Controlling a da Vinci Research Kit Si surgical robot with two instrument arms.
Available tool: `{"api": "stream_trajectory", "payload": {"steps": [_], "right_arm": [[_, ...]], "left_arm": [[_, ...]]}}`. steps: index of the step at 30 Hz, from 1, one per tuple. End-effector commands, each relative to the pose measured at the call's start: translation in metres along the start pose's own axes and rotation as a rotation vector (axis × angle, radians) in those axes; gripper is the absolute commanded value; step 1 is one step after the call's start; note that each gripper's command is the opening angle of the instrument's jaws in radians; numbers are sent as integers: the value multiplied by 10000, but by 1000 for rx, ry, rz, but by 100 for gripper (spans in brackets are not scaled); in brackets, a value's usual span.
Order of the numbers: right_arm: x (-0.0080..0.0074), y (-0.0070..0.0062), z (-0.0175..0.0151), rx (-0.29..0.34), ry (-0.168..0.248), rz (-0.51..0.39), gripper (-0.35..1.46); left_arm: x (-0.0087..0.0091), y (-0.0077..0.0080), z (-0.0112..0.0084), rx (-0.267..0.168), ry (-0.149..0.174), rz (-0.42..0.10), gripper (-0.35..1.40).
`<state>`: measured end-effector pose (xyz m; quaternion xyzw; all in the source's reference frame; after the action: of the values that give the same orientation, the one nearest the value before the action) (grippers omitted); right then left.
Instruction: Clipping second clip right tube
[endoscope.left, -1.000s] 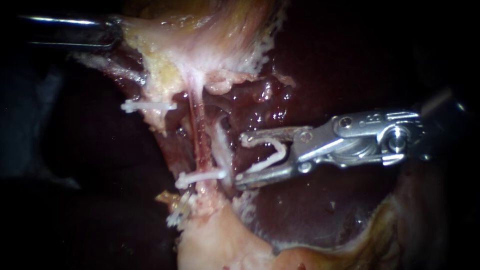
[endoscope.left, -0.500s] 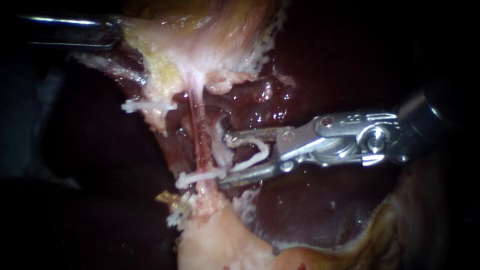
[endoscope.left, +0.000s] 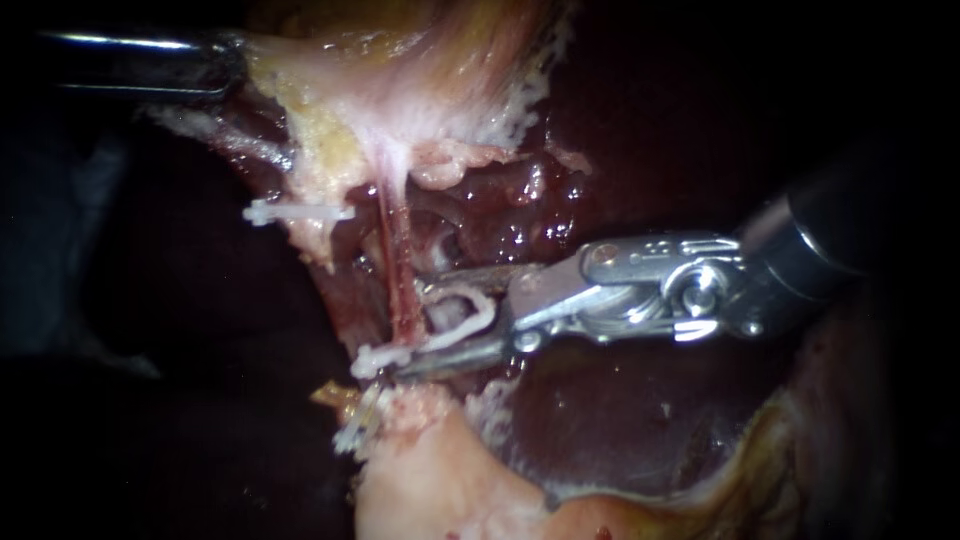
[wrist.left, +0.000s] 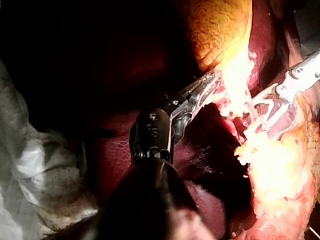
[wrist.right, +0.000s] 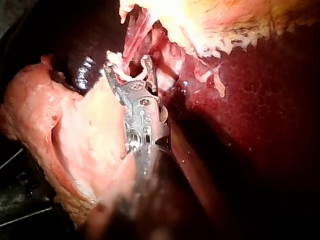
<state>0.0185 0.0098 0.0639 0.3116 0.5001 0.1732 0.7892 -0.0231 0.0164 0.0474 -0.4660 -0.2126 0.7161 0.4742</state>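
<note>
A thin red tube (endoscope.left: 398, 270) runs down from the gallbladder (endoscope.left: 400, 70), with a paler whitish tube (endoscope.left: 440, 312) just to its right. My right instrument (endoscope.left: 412, 330) comes in from the right. Its jaws are open and carry a curved white clip (endoscope.left: 470, 318). They straddle the whitish tube, tips reaching the red one, just above a white clip (endoscope.left: 378, 360) that sits across the tubes. The right wrist view shows the same open jaws (wrist.right: 127, 67) around pale strands. My left instrument (wrist.left: 212, 82) is shut on the gallbladder's edge (endoscope.left: 250, 70) at the upper left, holding it taut.
Another white clip (endoscope.left: 300, 212) sits on tissue at the left, and one more (endoscope.left: 355, 428) lies lower down. Dark red liver (endoscope.left: 620, 420) lies behind and below my right instrument. Pale fatty tissue (endoscope.left: 430, 490) bulges at the bottom. A cloth (wrist.left: 35, 165) lies beside my left instrument's shaft.
My right instrument has moved left with its clip, from clear of the tubes to straddling the whitish tube above the lower clip. The left instrument and the tissue have held still.
</note>
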Motion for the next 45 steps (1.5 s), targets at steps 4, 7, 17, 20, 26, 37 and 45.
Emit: {"api": "stream_trajectory", "payload": {"steps": [4, 7, 17, 20, 26, 37, 45], "right_arm": [[1, 2, 9, 2, 5, -2, 50], [3, 4, 15, 8, 10, 1, 50], [3, 5, 35, 49, 23, 15, 50], [3, 6, 38, 49, 28, 14, 50], [4, 6, 39, 57, 39, 22, 50], [9, -10, 34, 139, 101, 29, 50], [26, -36, 28, 209, 157, 40, 50]], "left_arm": [[0, 0, 1, 1, 0, 0, -35], [0, 0, 1, 1, 0, 0, -35], [-1, 0, 1, 1, 0, 0, -35], [-1, 0, 1, 1, 0, 0, -35], [-1, 0, 1, 1, 0, 0, -35], [-1, 0, 1, 1, 0, 0, -35], [-1, 0, 1, 1, 0, 0, -35]]}}
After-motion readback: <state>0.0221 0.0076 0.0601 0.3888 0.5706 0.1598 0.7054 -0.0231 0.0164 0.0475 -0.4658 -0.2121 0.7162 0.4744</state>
